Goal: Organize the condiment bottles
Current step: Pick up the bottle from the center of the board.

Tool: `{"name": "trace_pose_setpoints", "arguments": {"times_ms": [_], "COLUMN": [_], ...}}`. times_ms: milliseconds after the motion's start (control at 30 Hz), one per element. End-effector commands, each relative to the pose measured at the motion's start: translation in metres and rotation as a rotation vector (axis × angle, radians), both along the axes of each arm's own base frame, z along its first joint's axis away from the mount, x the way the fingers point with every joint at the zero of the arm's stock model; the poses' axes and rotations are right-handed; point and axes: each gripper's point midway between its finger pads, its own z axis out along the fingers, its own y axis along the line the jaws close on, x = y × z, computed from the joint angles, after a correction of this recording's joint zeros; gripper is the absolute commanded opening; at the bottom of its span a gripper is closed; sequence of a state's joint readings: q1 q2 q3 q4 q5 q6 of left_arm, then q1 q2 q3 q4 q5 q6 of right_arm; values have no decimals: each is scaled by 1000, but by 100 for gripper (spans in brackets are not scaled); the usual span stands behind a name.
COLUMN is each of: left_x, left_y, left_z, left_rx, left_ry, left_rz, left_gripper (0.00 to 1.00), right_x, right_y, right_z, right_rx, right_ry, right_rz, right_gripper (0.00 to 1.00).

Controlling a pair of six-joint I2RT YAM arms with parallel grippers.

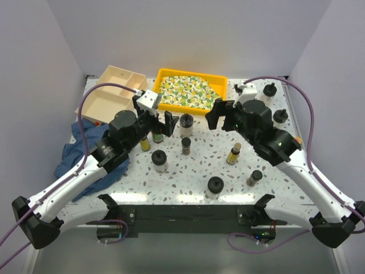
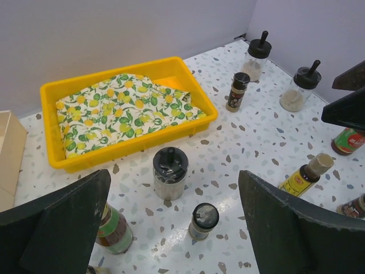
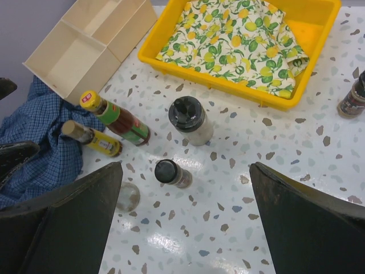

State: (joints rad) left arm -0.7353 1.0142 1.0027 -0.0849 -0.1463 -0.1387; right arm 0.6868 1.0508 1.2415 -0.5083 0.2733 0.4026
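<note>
While both arms reach out over the speckled bench [image 1: 188, 170], neither one is holding anything. The left gripper [image 1: 161, 123] has its fingers spread wide apart, and the right gripper [image 1: 219, 113] is spread wide too.

The condiment bottles [image 1: 186, 145] stand scattered on the bench, in front of the yellow tray [image 2: 132, 153] and off to its right. Just in front of the tray is a big clear jar [image 2: 169, 171] with a black cap, between the two grippers. A little spice jar [image 2: 203, 220] with a dark cap stands near it, closer to the arms.

Below the left gripper are a red sauce bottle [image 3: 114, 117] with a yellow cap and a yellow sauce bottle [image 3: 91, 137], side by side, next to a blue checked cloth [image 3: 40, 137]. A second yellow bottle [image 2: 305, 176] stands near the right arm.

Far back on the right are a tall knob jar [image 2: 256, 54] and a round knob jar [image 2: 299, 88], both clear with black tops, and a brown spice jar [image 2: 237, 91] near them.

Closer to the arm bases stand a left clear jar [image 1: 159, 161], a front clear jar [image 1: 214, 186] and a small brown jar [image 1: 254, 178].

A lemon cloth [image 2: 120, 108] lies in the tray. The wooden box [image 1: 114, 85] sits just left of the tray.
</note>
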Motion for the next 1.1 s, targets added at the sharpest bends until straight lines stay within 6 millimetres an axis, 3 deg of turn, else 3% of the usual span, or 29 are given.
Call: {"name": "trace_pose_setpoints", "arguments": {"times_ms": [0,267,400,467,533,567,600,633,700,800,833,900,933,1067], "left_x": [1,7,11,13,15,14,11,10,4,3,3,12,12,20], "left_y": [7,16,35,50,74,81,89,100,109,113,105,114,109,116], "left_z": [24,21,15,14,-2,-4,-24,-30,-52,-76,-82,-88,-90,-90], "left_rx": [-55,-43,-52,-52,-29,-18,39,69,132,155,139,105,78,56], "left_ry": [-69,-65,-1,18,81,100,165,185,253,326,368,414,442,411], "left_rz": [32,91,212,296,435,479,524,585,626,634,577,571,525,530], "left_gripper": [100,100,97,91,84,83,83,83,82,76,73,61,58,60], "right_x": [-1,-6,-13,-20,-25,-33,-35,-37,-51,-58,-60,-61,-62,-64], "right_y": [-5,-11,-14,-18,-16,-20,-20,-18,-18,-18,-18,-19,-19,-18], "right_z": [15,14,15,19,15,23,23,18,27,28,27,26,25,23], "right_rx": [41,44,47,52,62,83,92,101,132,149,144,127,120,109], "right_ry": [-37,-38,-41,-54,-70,-112,-131,-152,-212,-252,-254,-262,-261,-264], "right_rz": [-28,-39,-22,-8,20,34,48,67,127,158,165,173,177,198], "right_gripper": [99,99,98,99,99,99,99,99,99,99,99,96,95,88]}}
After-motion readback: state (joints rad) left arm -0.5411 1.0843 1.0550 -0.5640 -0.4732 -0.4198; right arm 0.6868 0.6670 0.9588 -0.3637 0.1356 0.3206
